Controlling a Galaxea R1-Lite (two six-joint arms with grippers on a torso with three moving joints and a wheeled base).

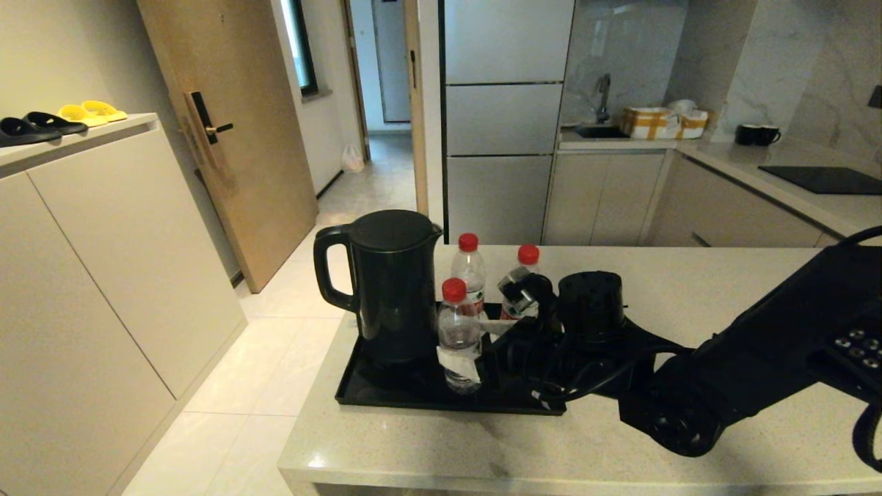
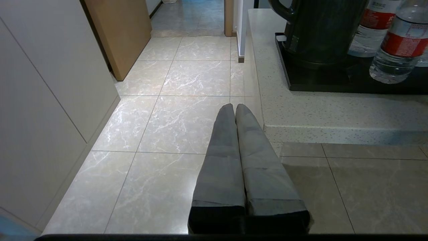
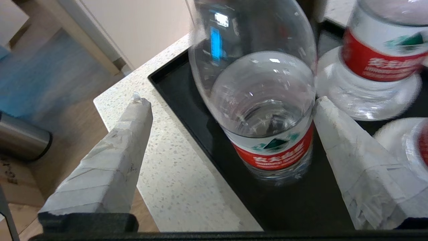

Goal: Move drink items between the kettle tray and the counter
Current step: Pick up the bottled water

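Observation:
The black kettle (image 1: 393,289) stands at the left of the black kettle tray (image 1: 386,396) on the speckled counter (image 1: 689,275). Three red-capped water bottles stand on the tray: one in front (image 1: 457,337), two behind (image 1: 469,272) (image 1: 525,275). My right gripper (image 1: 479,348) is open around the front bottle (image 3: 264,100). One taped finger (image 3: 334,127) is close against the bottle's side over the tray (image 3: 187,100). The other finger (image 3: 133,127) is well apart, over the counter (image 3: 160,160). My left gripper (image 2: 234,107) is shut and empty, hanging over the floor beside the counter's corner (image 2: 334,110).
The two back bottles (image 3: 378,50) (image 3: 414,147) stand directly on the black tray. The tray's front rim lies close to the counter edge. A beige cabinet with slippers (image 1: 62,124) is far left. Black mugs (image 1: 758,134) and a cooktop (image 1: 827,179) are on the far worktop.

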